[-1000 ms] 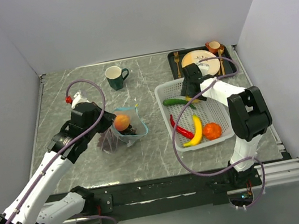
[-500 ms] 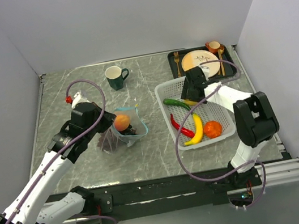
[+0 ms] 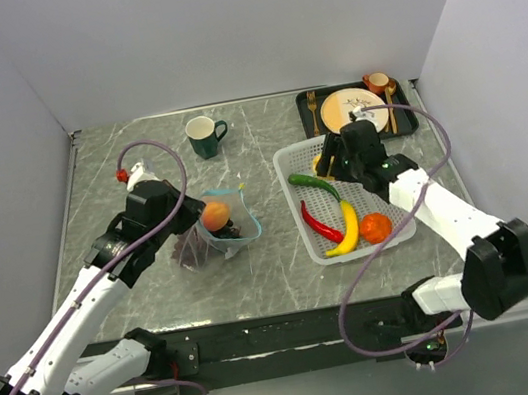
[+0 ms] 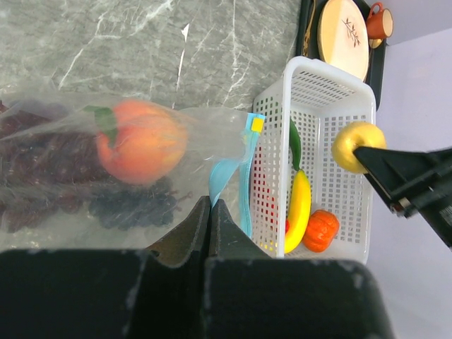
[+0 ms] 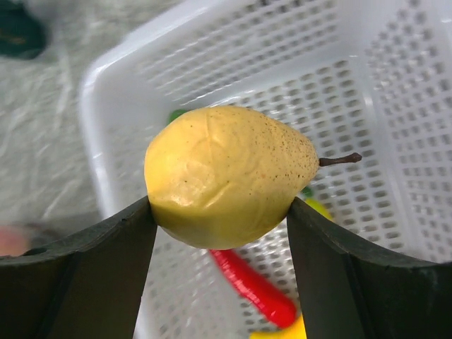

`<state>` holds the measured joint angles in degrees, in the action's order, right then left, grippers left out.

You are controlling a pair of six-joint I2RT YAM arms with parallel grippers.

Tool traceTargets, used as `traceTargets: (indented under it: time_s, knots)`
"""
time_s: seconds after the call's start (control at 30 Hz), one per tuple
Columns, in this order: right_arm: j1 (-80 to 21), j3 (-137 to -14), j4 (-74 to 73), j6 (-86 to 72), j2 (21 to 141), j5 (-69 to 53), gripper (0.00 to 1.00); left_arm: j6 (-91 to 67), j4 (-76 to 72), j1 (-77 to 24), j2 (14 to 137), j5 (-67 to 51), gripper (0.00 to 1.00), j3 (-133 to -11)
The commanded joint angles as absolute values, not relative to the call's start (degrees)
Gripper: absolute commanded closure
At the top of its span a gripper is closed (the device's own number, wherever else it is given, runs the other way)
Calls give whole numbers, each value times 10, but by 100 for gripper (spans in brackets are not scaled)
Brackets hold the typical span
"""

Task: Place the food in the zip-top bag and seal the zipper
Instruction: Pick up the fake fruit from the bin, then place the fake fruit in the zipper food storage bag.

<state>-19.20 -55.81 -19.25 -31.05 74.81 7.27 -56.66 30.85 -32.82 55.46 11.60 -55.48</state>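
White-and-black right arm [image 3: 435, 209] now stretched low across the near right of the table [image 3: 136, 158], elbow swung out towards the near right corner; a second earlier, folded upright beside the basket. Left arm [image 3: 87, 288] unchanged since then, bag and contents likewise.

Near left of centre: zip-top bag [image 4: 205, 141], clear, propped on the table with its mouth towards the basket. Left jaws closed, pinching the bag's clear lip right beside the teal zipper [image 4: 244, 185]. Inside, just beyond those jaws: peach [image 4: 140, 141] above a dark purple grape bunch [image 4: 131, 206].

To the right, white mesh basket [image 4: 332, 92], beside the bag but apart from it. In it, near to far: orange [image 3: 376, 228], yellow banana [image 3: 348, 228], red chili [image 3: 320, 228], green pepper [image 3: 309, 181].

Over the basket's far end: yellow pear [image 5: 226, 176], raised off the basket floor, gripped on both sides by the right jaws, brown stem sticking out sideways. Jaws over much the same part of the basket as a second earlier. Pear well apart from the bag mouth.

Farthest back: dark green mug [image 3: 203, 137] behind the bag; dark tray [image 3: 305, 120] behind the basket, carrying a cream plate [image 3: 350, 107], cutlery [image 3: 314, 113] and a small orange cup [image 3: 379, 83].
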Motion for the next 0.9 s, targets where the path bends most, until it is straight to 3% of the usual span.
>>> traceTargets:
  time_s: [0.0, 0.33, 0.87]
  knots:
    - [-238, -569, -199, -324, 700, 40, 57, -563, 291, -330, 557, 115, 99, -555]
    - [-364, -612, -188, -357, 679, -12, 57, -577, 262, -330, 571, 92, 99, -541]
    - [-491, -736, -212, -323, 841, -88, 55, -574, 266, -330, 566, 107, 99, -555]
